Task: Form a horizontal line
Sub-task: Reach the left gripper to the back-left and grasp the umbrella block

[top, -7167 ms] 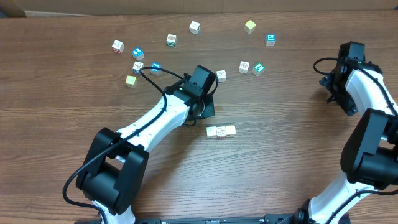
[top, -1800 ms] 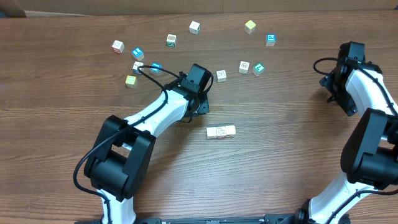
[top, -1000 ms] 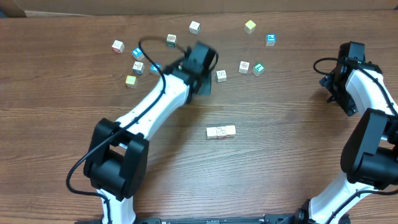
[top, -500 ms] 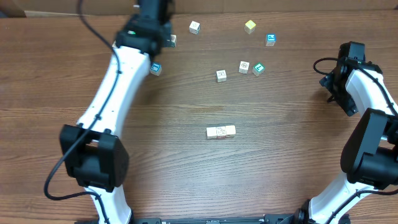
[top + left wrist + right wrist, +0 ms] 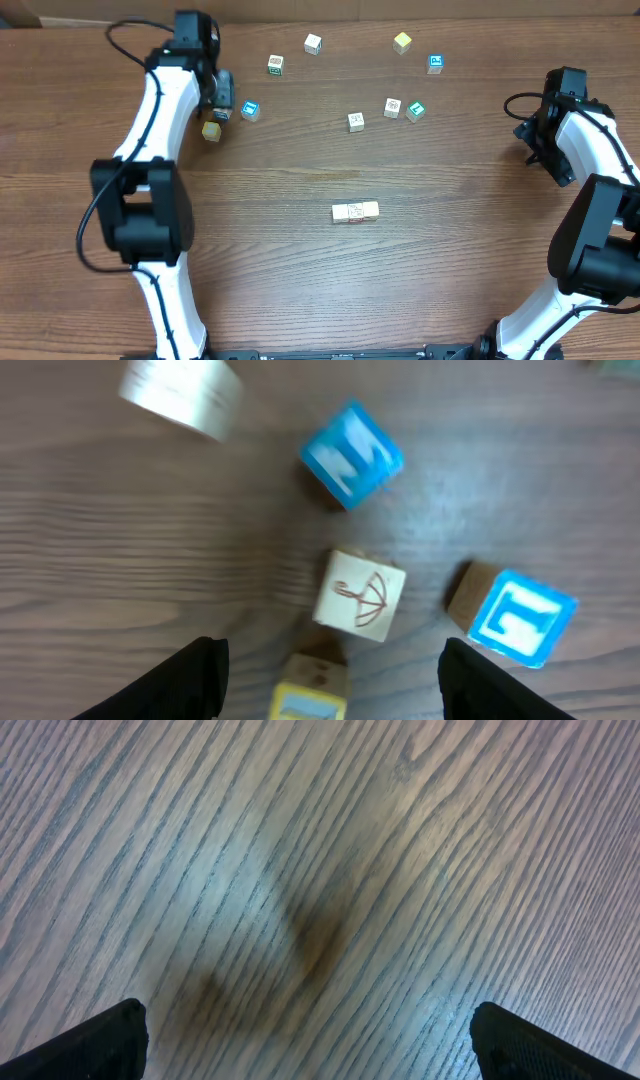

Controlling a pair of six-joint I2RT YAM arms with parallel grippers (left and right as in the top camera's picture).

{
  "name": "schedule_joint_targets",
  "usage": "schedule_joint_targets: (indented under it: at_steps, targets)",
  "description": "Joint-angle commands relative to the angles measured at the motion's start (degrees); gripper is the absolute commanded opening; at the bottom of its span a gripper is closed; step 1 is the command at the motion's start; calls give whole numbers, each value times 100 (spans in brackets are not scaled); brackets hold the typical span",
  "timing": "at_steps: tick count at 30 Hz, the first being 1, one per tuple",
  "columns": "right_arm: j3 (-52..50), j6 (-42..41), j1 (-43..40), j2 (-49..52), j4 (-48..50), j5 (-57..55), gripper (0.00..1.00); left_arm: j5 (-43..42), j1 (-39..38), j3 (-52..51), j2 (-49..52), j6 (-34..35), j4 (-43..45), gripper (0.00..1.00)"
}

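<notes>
Centre the left gripper (image 5: 332, 660), jaws apart and empty, over the whitish umbrella-printed cube (image 5: 360, 596) before descending; the right gripper (image 5: 308, 1016) gapes empty.

Between my left fingers (image 5: 185, 685), set wide apart, an umbrella-printed white cube (image 5: 360, 595) and a yellow cube (image 5: 308, 698) just beside it crowd the gap. One blue cube (image 5: 352, 453) stands beyond them, and a second blue cube (image 5: 520, 617) stands near one finger. Under my right gripper (image 5: 310, 1020) lies bare wood. On the table (image 5: 300, 290), a broad free lane separates the scattered cubes (image 5: 392, 106) from the horizontal line (image 5: 355, 211).
</notes>
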State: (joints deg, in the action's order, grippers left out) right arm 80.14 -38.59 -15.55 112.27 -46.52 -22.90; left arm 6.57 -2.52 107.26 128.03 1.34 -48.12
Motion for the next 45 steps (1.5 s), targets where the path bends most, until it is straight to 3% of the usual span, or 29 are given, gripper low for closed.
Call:
schedule_joint_targets:
  at_steps: [1,6,11,18,45]
  targets:
    - [116,9,4,81,15,-59,100,-238,-20,68,240,-404,17,65]
    - [116,9,4,81,13,-59,100,-232,-17,68,385,-417,164,63]
    - [116,9,4,81,13,-59,100,-219,-11,68,387,-413,162,49]
    - [114,9,4,81,13,-61,100,-216,-17,-15,387,-393,249,41]
    - [116,9,4,81,15,-59,100,-313,-50,-437,387,-225,726,36]
